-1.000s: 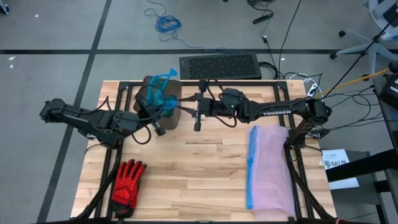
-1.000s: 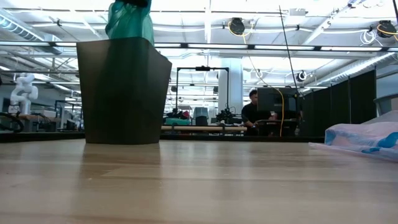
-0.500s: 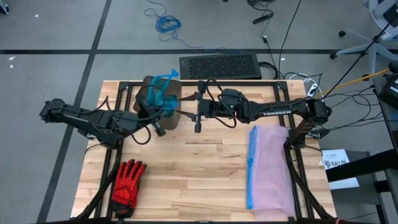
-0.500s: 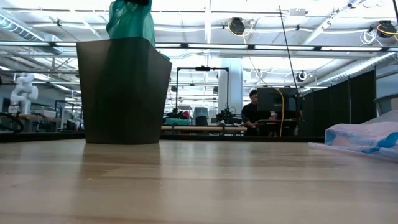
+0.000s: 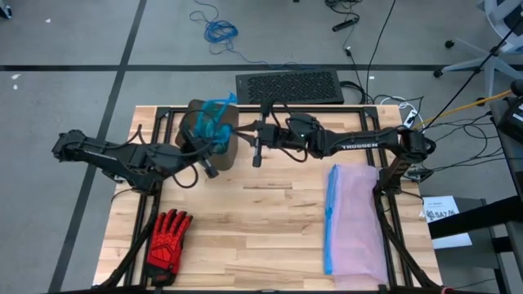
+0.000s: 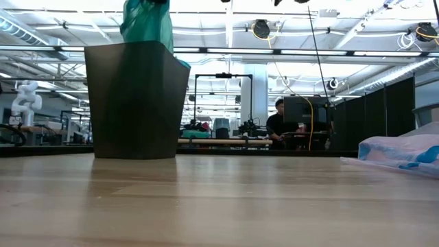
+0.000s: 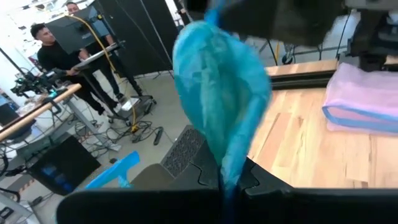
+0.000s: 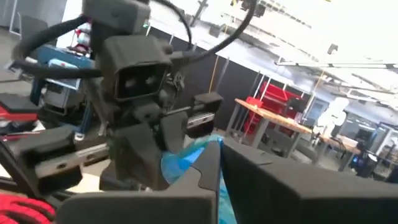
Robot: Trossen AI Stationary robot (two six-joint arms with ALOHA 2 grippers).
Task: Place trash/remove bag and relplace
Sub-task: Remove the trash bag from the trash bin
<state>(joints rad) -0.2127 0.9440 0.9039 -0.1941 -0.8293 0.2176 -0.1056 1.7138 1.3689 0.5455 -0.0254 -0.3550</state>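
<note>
The dark bin stands on the table near its far edge, left of the middle; in the low view the bin stands upright. The teal-green bag rises out of it, and its bunched top stands above the rim. My left gripper reaches in from the table's left, and my right gripper reaches in from the right. Both are shut on the bag above the bin. The trash is out of view. My left gripper pinches a gathered fold of the bag between its two fingers, coming roughly level from the table's left. The film billows beyond the fingertips; the bag's lower part sits in the bin. My right gripper is shut on a thin edge of the bag's top, pinched between the two fingers. It comes roughly level from the table's right, facing my left gripper. How many layers it has, I cannot tell.
A pale lilac bag with a blue rim lies on the table's right part. A red-and-black glove lies near the front left corner. A black perforated mat lies on the floor beyond the far edge. Bare wood spreads across the middle.
My right gripper has moved a little toward the bin and the bag's top. The bag's upstanding loop, which poked up at the far side, still does so, only slightly shifted.
</note>
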